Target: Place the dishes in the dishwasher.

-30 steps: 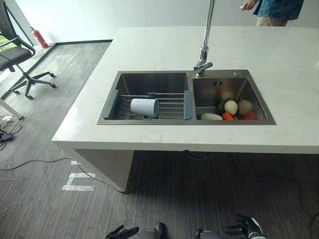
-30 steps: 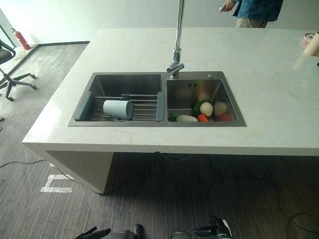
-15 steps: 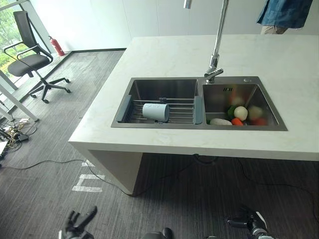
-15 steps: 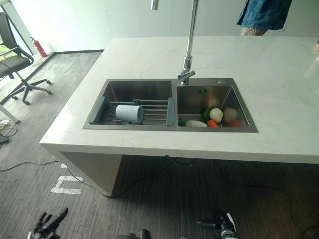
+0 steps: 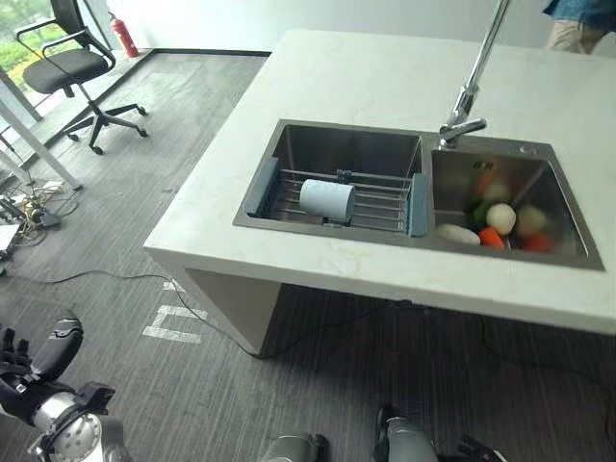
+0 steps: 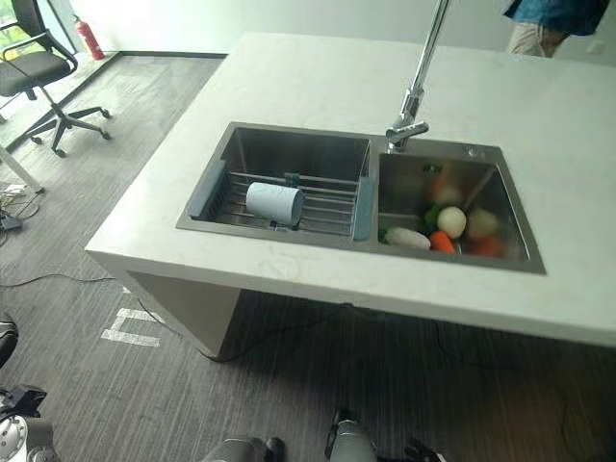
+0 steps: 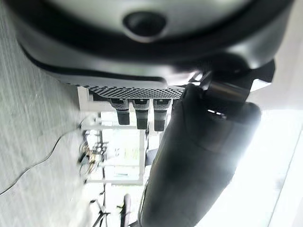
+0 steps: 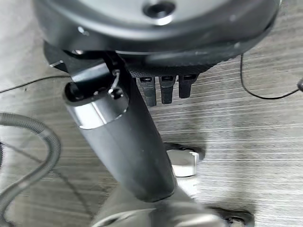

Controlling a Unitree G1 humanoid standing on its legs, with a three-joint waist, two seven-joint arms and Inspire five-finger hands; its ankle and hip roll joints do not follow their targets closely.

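Observation:
A pale blue cup (image 5: 327, 199) lies on its side on a wire rack (image 5: 383, 202) that spans the left basin of a steel double sink (image 5: 346, 144). The sink is set in a white marble counter (image 5: 366, 77). My left hand (image 5: 24, 371) is raised and points level over the floor, left of the counter and far from the cup; its fingers (image 7: 137, 113) are straight and hold nothing. My right hand (image 5: 476, 449) hangs low in front of the counter, with straight fingers (image 8: 163, 87) and nothing in it.
The right basin holds vegetables (image 5: 500, 219), and a tall tap (image 5: 467, 106) stands behind the sink. A person (image 5: 577, 19) stands beyond the counter's far right. An office chair (image 5: 72, 67) and a fire extinguisher (image 5: 120, 34) stand at the far left on grey carpet.
The camera has swung, so the whole scene has shifted. My left hand has moved up and out to the left, and my right hand has barely moved.

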